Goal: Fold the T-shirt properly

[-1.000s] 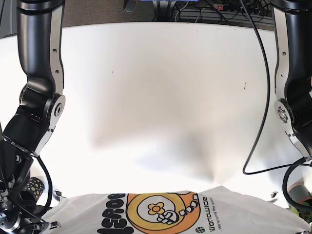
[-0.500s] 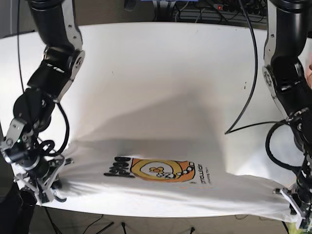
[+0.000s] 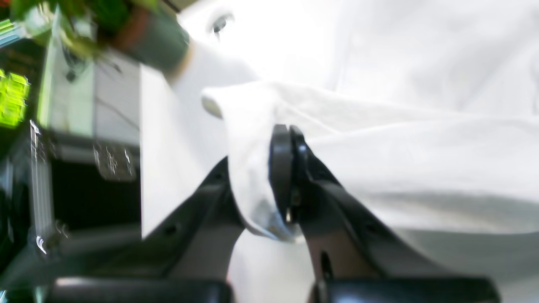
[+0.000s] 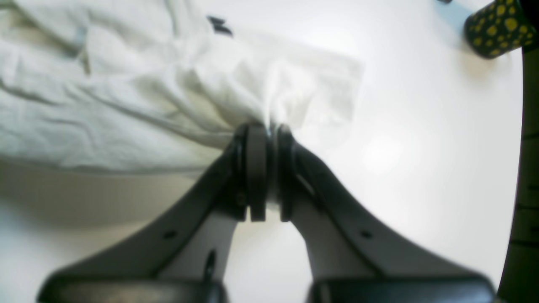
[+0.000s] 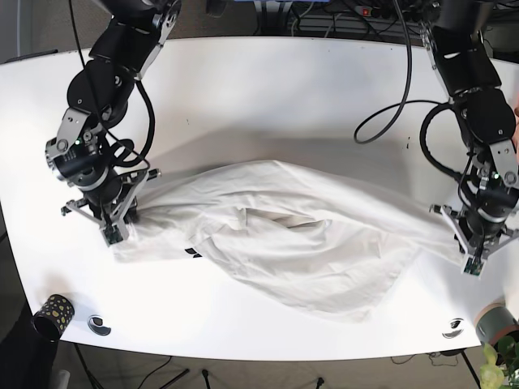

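The white T-shirt (image 5: 300, 243) lies crumpled across the middle of the table, stretched between both grippers, and only a small dark mark (image 5: 190, 253) of its print shows. On the right of the base view my left gripper (image 5: 473, 261) is shut on the shirt's right end. The left wrist view shows that gripper (image 3: 289, 131) pinching a fold of the fabric (image 3: 400, 139). My right gripper (image 5: 113, 232), on the left of the base view, is shut on the shirt's left end. In the right wrist view its tips (image 4: 269, 128) clamp bunched cloth (image 4: 126, 105).
A black cup with yellow dots (image 5: 53, 312) stands at the near left corner, with a small metal disc (image 5: 99, 325) beside it. Another disc (image 5: 452, 328) and a potted plant (image 5: 496, 340) are at the near right. A black cable (image 5: 389, 105) loops over the table's back right.
Both grippers have carried the shirt from the near edge farther onto the table. The orange print that faced up no longer shows, and the cloth now lies crumpled.
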